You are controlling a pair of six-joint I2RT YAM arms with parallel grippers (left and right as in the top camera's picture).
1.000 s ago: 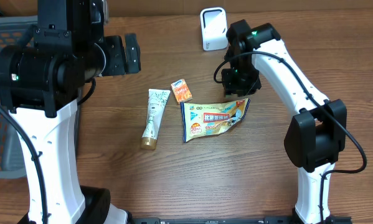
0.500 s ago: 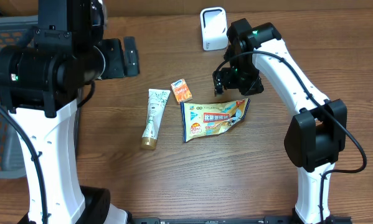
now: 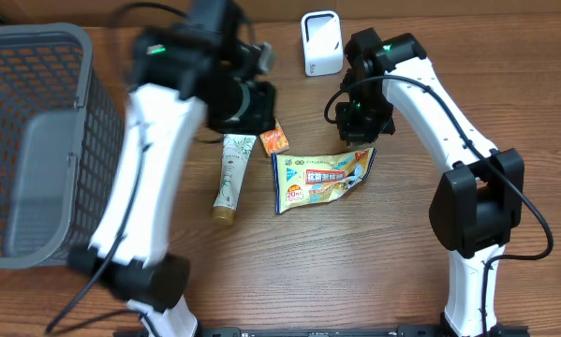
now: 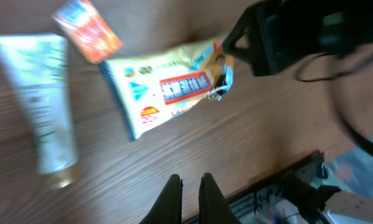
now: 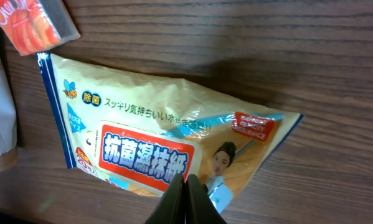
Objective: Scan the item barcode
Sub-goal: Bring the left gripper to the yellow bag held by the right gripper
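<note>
While both pincers stand with jaws pressed together and nothing between them, the wooden table (image 3: 355,271) lies under each. A grey mesh basket (image 3: 36,140) sits well to the left of the left pincer (image 4: 189,186), at the table's edge. Directly under the right pincer (image 5: 186,186) lies the wipes pack (image 5: 167,124), flat and label up; the tips do not touch it. The left pincer hovers apart from the pack, which lies ahead of it in its wrist view. A tube (image 3: 230,173) lies close below the left pincer, beside the pack. A white scanner (image 3: 321,42) stands beyond the right pincer, near the far edge. A small orange sachet (image 3: 273,138) lies between the two pincers, just off the pack's corner.
</note>
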